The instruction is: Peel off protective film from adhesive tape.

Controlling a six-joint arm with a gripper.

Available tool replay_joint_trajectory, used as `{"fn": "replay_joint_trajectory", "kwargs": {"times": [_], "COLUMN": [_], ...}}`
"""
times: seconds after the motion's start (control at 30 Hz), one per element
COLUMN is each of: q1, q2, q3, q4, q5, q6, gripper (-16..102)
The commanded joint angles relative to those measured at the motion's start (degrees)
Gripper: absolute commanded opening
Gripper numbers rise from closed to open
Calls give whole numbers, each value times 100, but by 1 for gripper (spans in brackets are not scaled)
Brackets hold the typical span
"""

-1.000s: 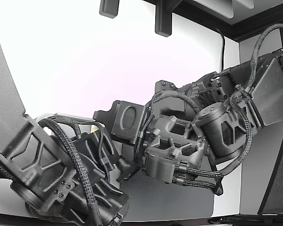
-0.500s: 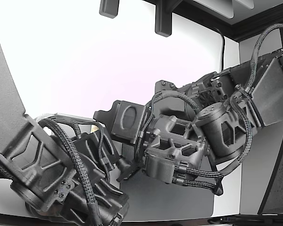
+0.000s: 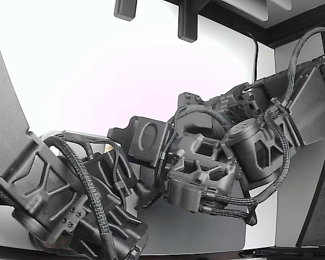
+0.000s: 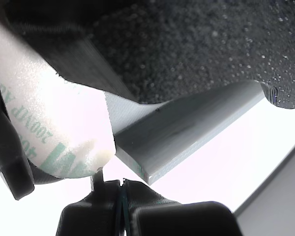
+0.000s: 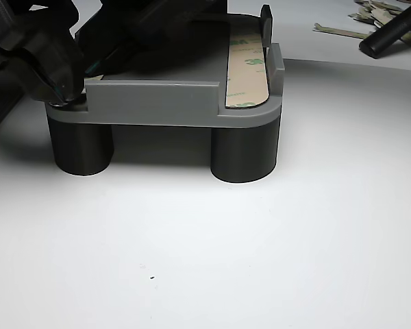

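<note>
In the wrist view the adhesive tape's protective film (image 4: 54, 123), white with green print, lies on the grey fixture (image 4: 187, 132). My gripper (image 4: 121, 196) has its black fingertips pressed together just past the film's rounded end. A thin lifted sliver of film (image 4: 98, 175) runs from that end into the tips. In the other view the gripper (image 5: 60, 88) is at the fixture's (image 5: 157, 103) left corner, with most of that strip hidden behind it. A second taped strip (image 5: 246, 68) lies uncovered along the fixture's right side. In the exterior view the fingertips are hidden behind the arms.
The fixture stands on two black cylinder legs (image 5: 245, 154) on a white table (image 5: 205, 260). Several loose film strips (image 5: 370, 15) and a black rod (image 5: 392, 31) lie at the back right. Two dark arms (image 3: 206, 162) crowd the exterior view above a grey mat (image 3: 206, 230).
In the exterior view the right-hand arm's wrist has eased slightly down and to the right. Nothing else has visibly moved.
</note>
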State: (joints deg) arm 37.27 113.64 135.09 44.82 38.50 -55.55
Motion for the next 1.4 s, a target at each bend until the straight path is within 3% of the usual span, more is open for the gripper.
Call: {"fn": "replay_joint_trajectory", "kwargs": {"times": [0.0, 1.37], "q1": [-26, 62], "q2": [114, 70], "q3": [-185, -334], "q4": [-18, 334], "q5": [9, -62], "q6": [0, 176], "gripper": [-11, -11]}}
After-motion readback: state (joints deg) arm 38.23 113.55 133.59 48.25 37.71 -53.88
